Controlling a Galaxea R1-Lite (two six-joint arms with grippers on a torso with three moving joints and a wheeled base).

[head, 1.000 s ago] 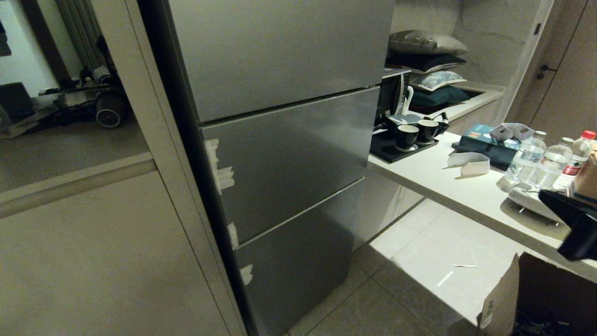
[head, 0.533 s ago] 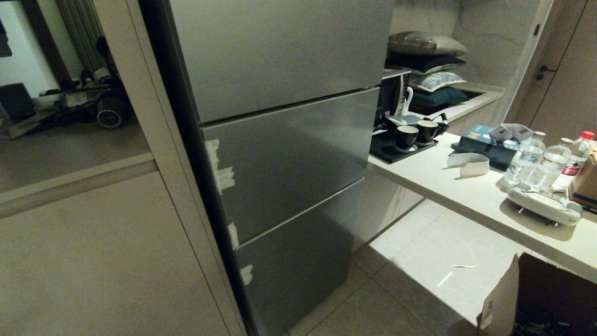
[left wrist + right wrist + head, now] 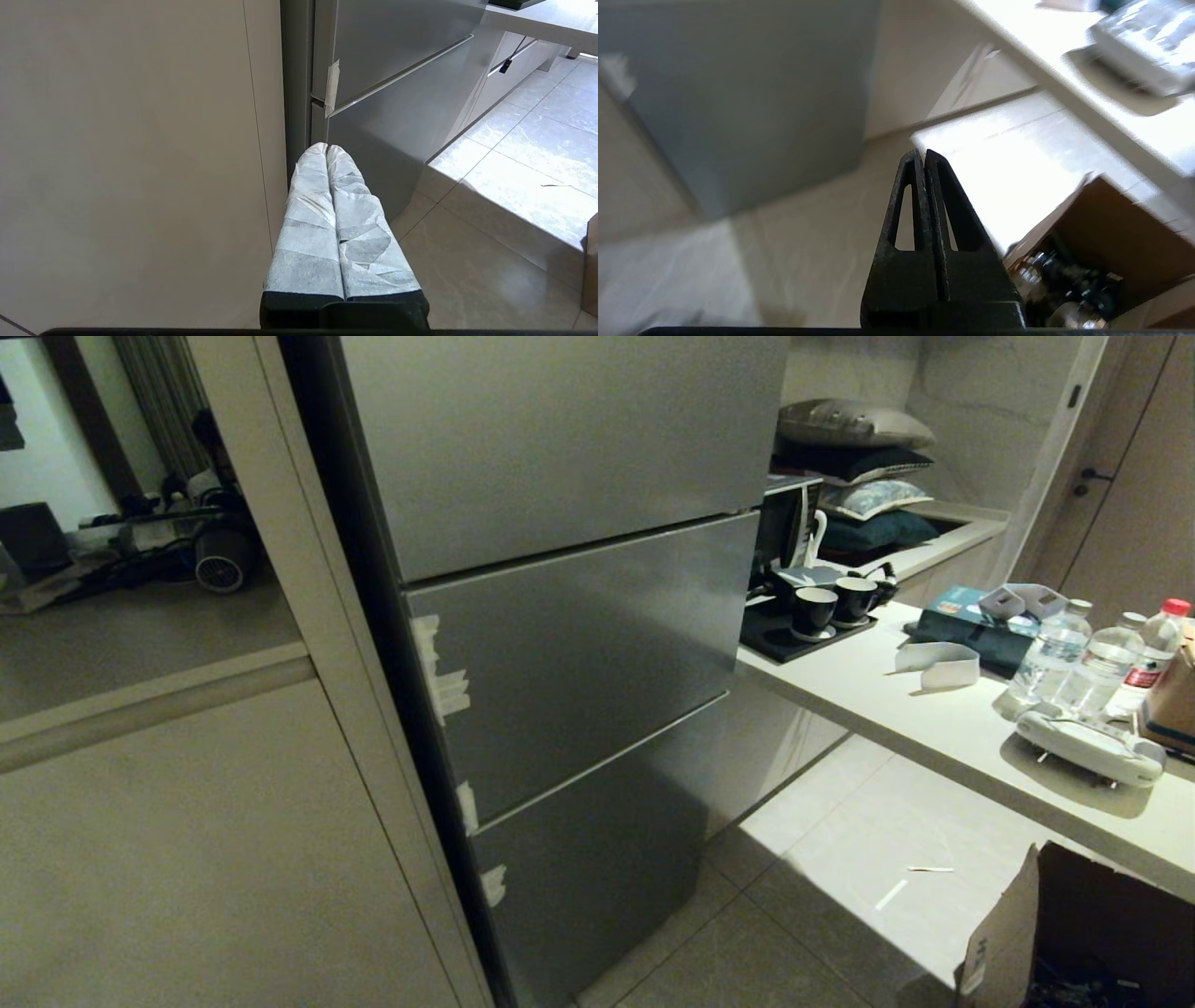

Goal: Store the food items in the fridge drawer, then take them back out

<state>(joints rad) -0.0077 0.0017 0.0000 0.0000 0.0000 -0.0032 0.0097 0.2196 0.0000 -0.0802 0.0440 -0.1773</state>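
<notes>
The grey fridge (image 3: pixel 569 644) stands with all its fronts closed, so the fridge drawer is hidden behind them. The food items are out of view. Neither arm shows in the head view. My left gripper (image 3: pixel 326 148), its fingers wrapped in white tape, is shut and empty, hanging low by the fridge's lower left corner (image 3: pixel 322 100). My right gripper (image 3: pixel 921 155), bare black, is shut on nothing and points down at the tiled floor (image 3: pixel 808 224) in front of the fridge (image 3: pixel 738 93).
A white counter (image 3: pixel 934 719) runs along the right with black cups (image 3: pixel 815 609), clear water bottles (image 3: pixel 1050 653), a white device (image 3: pixel 1088 747) and a teal box (image 3: pixel 962 616). An open cardboard box (image 3: pixel 1074 933) sits on the floor under it. A beige cabinet (image 3: pixel 187 821) flanks the fridge's left.
My right arm, seen a second ago over the counter at the right edge of the head view, has dropped out of that view. Nothing else moved.
</notes>
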